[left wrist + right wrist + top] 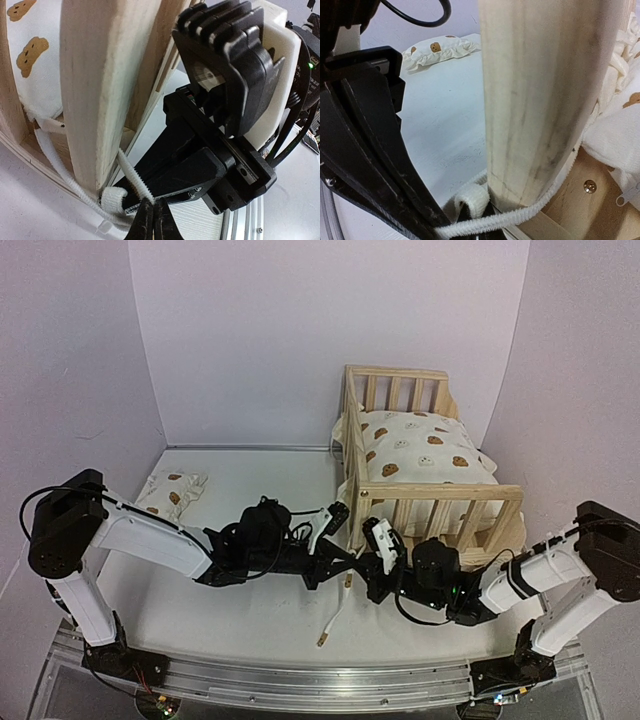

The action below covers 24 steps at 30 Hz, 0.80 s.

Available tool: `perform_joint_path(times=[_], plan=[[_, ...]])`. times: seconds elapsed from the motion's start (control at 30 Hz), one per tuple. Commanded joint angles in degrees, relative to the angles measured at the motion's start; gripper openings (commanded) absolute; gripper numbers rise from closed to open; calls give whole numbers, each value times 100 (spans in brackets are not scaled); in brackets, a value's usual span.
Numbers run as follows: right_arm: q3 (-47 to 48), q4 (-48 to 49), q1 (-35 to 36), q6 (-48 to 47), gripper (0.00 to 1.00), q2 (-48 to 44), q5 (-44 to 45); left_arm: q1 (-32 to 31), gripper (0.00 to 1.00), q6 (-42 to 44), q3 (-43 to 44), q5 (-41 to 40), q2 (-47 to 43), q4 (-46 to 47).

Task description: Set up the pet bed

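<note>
- Pine frame (440,494): stands upright at the far right of the table (250,465); light wood, slatted rails on the far, left and near sides.
- Cushion (420,445): lies inside the frame; cream with brown bear prints, ruffled edge poking out past the left rail.
- Tie (60,170): white fuzzy strap, wraps around the foot of the near left corner post (95,90), with a small loop beside it.
- Pillow (172,490): lies flat at the table's left side, well apart from the frame; matches the cushion's print.

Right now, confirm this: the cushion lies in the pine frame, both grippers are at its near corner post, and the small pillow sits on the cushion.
Wrong: the small pillow lies on the table, left of the pine frame and apart from it, as the top external view shows.
</note>
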Motion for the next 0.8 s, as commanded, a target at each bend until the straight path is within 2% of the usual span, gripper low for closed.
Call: perform_joint_path(times=[0.0, 0.27, 0.5, 0.57, 0.77], plan=[[-1, 1384, -28, -117, 0, 198, 35, -28, 0, -156, -18, -28, -82, 303], [-296, 2598, -25, 15, 0, 585, 340, -19, 0, -107, -206, -330, -254, 240], [-214, 2825, -24, 268, 0, 581, 274, -11, 0, -157, -188, -397, -231, 142], [-192, 2825, -28, 260, 0, 641, 302, -11, 5, -157, -185, -421, -244, 116], [-253, 2848, -29, 212, 0, 813, 519, 88, 28, -148, -240, -502, -554, -32]])
